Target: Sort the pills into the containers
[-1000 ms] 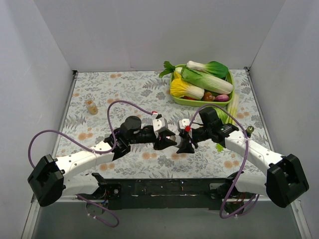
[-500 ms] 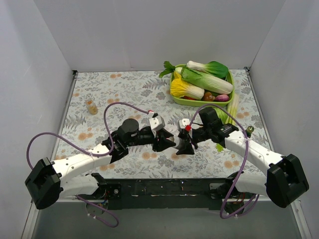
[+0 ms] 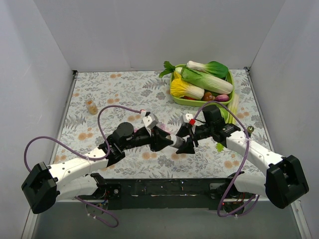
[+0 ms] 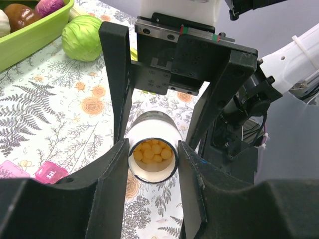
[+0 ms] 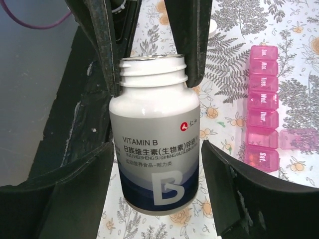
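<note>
Left end effector (image 4: 153, 160) clamps neck of uncapped white plastic Vitamin B bottle (image 5: 155, 114), yellow pills (image 4: 153, 151) inside. Right end effector (image 5: 157, 172) gapes around its body, gripping nothing. Pink translucent pill-organizer strip (image 5: 261, 109) lies on tabletop (image 5: 227, 64) just beside. Best: right closes on the bottle's body, then left lets go.

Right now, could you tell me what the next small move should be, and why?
Probably close the right gripper on the bottle's body: its jaws stand clear of the uncapped bottle, which the left gripper grips, so it can take the bottle over.
</note>
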You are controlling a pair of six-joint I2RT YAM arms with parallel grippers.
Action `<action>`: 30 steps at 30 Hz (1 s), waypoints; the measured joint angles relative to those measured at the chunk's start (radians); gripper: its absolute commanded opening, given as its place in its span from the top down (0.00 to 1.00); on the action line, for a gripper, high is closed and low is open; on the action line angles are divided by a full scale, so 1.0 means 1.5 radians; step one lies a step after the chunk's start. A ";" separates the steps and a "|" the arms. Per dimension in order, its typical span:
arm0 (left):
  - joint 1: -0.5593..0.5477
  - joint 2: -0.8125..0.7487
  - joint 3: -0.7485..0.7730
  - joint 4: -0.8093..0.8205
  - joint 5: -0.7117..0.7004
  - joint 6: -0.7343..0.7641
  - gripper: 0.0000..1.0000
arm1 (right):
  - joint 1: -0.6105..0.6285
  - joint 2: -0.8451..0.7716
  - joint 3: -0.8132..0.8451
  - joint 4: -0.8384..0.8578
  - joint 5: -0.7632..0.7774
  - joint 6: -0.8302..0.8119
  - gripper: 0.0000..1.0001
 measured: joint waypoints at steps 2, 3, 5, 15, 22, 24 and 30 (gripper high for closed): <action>0.000 0.000 0.000 0.005 -0.003 -0.006 1.00 | -0.001 0.000 -0.006 0.014 -0.010 0.019 0.24; 0.000 0.000 0.000 0.008 -0.005 -0.008 1.00 | -0.002 0.000 -0.008 0.021 -0.015 0.029 0.25; 0.000 0.000 0.000 0.014 -0.009 -0.014 1.00 | -0.003 0.000 -0.012 0.036 -0.025 0.046 0.27; 0.000 0.004 0.000 0.036 -0.012 -0.029 1.00 | -0.004 0.002 -0.015 0.076 -0.044 0.095 0.70; 0.000 0.004 0.000 0.041 -0.019 -0.043 0.30 | -0.008 0.005 -0.015 0.084 -0.053 0.105 0.90; 0.000 0.001 0.000 0.040 -0.026 -0.051 0.12 | -0.014 0.005 -0.015 0.084 -0.057 0.104 0.91; 0.006 -0.084 0.005 0.001 -0.073 -0.074 0.02 | -0.082 -0.007 0.003 0.046 -0.041 0.082 0.93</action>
